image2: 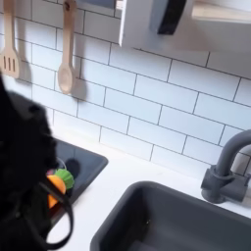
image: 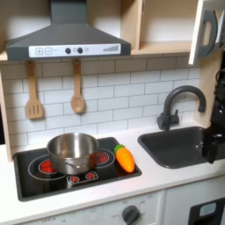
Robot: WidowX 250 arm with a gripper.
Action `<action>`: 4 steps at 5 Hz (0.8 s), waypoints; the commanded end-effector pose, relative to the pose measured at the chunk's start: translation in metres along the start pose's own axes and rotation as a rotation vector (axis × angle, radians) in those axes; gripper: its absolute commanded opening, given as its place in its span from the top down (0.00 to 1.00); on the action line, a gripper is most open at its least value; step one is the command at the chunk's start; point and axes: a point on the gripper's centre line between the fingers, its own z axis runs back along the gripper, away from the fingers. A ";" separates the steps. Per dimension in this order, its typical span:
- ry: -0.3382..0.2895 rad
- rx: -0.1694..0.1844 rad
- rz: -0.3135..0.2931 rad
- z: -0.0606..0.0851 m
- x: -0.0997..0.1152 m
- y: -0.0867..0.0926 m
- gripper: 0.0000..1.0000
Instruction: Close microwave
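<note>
While the microwave [image: 207, 32] is sitting high in the light-wood cabinet with its white door swung open, the claw [image: 214, 145] is showing in the first exterior view as a dark shape at the right edge, low over the sink [image: 176, 146] and far below that door. Whether its fingers are apart or together I cannot tell, since the shape is cut off by the frame edge. In the second exterior view a large black blurred mass [image2: 25, 172] is crowding the second exterior view's left, most likely part of the arm, and nothing of its grip is readable there either. Toward the first exterior view's left of the claw, the dark faucet [image: 178, 104] is standing just behind the sink, and farther that way a toy carrot [image: 126, 158] is lying on the black stovetop [image: 35, 172] beside a steel pot [image: 72, 151]. Well above and left of the claw, a grey range hood [image: 67, 37] is hanging over the stove, with a wooden spatula [image: 33, 90] and a wooden spoon [image: 77, 87] hanging against the white tile wall. The white bench [image: 149, 178] is running in front.
</note>
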 end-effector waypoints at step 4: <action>-0.022 -0.108 -0.135 0.010 0.053 -0.059 0.00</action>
